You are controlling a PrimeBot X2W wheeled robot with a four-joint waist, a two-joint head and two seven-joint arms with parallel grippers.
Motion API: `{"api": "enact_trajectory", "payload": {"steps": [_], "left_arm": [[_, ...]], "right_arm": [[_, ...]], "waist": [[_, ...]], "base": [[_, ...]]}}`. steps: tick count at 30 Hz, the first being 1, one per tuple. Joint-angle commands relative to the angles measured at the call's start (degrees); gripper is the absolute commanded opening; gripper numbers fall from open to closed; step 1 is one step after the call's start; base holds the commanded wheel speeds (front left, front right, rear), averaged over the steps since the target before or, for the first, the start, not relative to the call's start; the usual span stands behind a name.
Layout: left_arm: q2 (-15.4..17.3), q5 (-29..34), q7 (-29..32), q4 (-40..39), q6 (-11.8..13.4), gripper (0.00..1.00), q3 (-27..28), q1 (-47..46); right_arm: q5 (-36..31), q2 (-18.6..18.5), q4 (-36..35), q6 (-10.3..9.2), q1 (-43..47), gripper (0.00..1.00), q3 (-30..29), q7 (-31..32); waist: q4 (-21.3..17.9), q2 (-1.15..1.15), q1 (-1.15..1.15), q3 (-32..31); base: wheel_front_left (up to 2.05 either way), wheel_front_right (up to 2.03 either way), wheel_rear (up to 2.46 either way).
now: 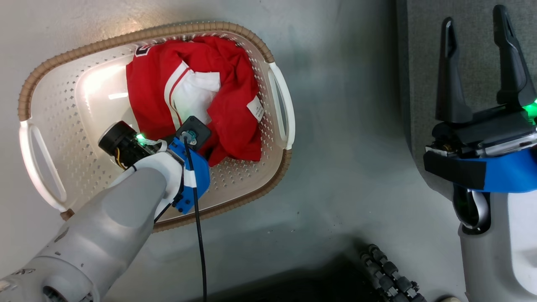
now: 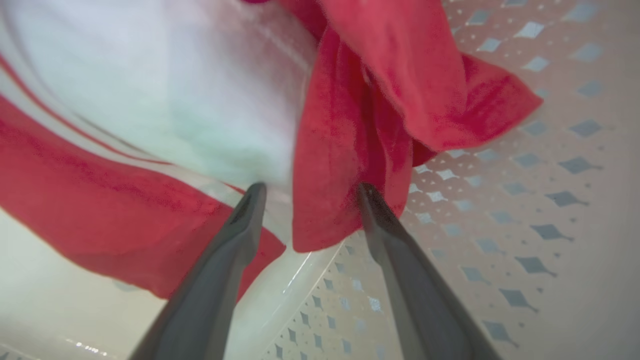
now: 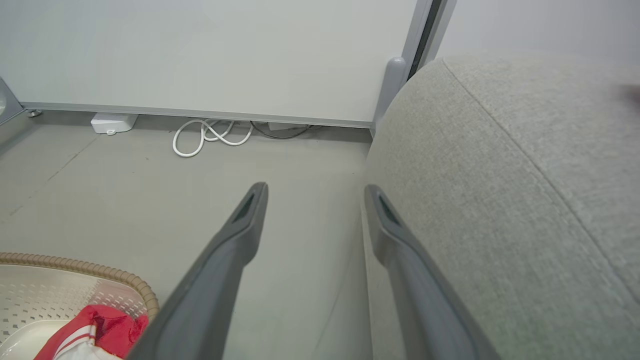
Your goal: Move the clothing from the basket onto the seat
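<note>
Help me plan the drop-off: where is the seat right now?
The seat lies at the head view's right edge, behind the right gripper, across a strip of floor from the basket on the left.

Our left arm reaches forward and down, wrist bent over. Our left gripper points away from us, its fingers spread wide. Our right gripper stands upright, fingers parted, holding nothing.

Red-and-white clothing, cream basket brown-rimmed, grey seat.
</note>
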Motion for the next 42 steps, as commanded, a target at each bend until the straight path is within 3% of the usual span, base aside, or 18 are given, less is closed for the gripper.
{"api": "enact_trajectory", "payload": {"steps": [1, 8, 9, 10, 11, 19, 27, 42], "left_arm": [[-0.3, -1.3, -0.1, -0.3, -0.1, 1.0, -0.1, -1.2], [-1.7, -2.0, -0.3, -1.0, -0.1, 1.0, -0.1, -1.5], [-1.7, -1.7, -0.5, -1.2, -0.1, 0.6, -0.1, -1.6], [-1.9, -2.1, -0.4, -1.4, -0.1, 0.12, -0.1, -1.5], [-1.9, -2.2, -0.3, -1.5, -0.1, 0.0, -0.1, -1.4], [-1.8, -1.2, -0.4, -3.5, -0.1, 0.0, -0.1, -0.8], [-2.7, -1.8, -5.9, -4.4, -0.1, 0.0, -0.1, -0.2], [-5.6, -5.7, -18.4, -3.2, -0.1, 0.0, -0.1, -1.0]], "right_arm": [[0.1, 0.1, -0.6, 0.01, -0.8, 1.0, -0.3, 0.0], [-0.1, 0.1, -1.2, 0.01, -1.1, 1.0, -0.4, 0.0], [-0.1, 0.1, -1.2, 0.01, -1.1, 1.0, -0.4, 0.0], [-0.1, 0.1, -1.2, 0.01, -1.1, 1.0, -0.5, 0.0], [-0.2, 0.1, -1.2, 0.01, -1.1, 1.0, -0.6, 0.0], [-0.4, 0.1, -0.8, 0.01, -1.3, 1.0, -0.9, 0.0], [-0.9, 0.1, -0.3, 0.01, -1.7, 1.0, -1.2, 0.0], [-3.4, 0.1, 2.7, 0.01, 0.8, 1.0, -2.3, 0.0]], "waist": [[0.1, 0.0, -0.01, 0.6], [0.2, 0.0, -0.01, 1.3], [0.2, 0.0, -0.01, 1.3], [0.2, 0.0, -0.01, 1.3], [0.3, 0.0, -0.01, 1.2], [0.7, 0.0, -0.01, 0.4], [2.3, 0.0, -0.01, -2.5], [8.7, 0.0, -0.01, -15.2]], "base": [[0.0, 0.0, 0.0], [0.0, 0.0, 0.0], [0.0, 0.0, 0.0], [0.0, 0.0, 0.0], [0.0, 0.0, 0.0], [0.0, 0.0, 0.0], [0.0, 0.0, 0.0], [0.0, 0.0, 0.0]]}}
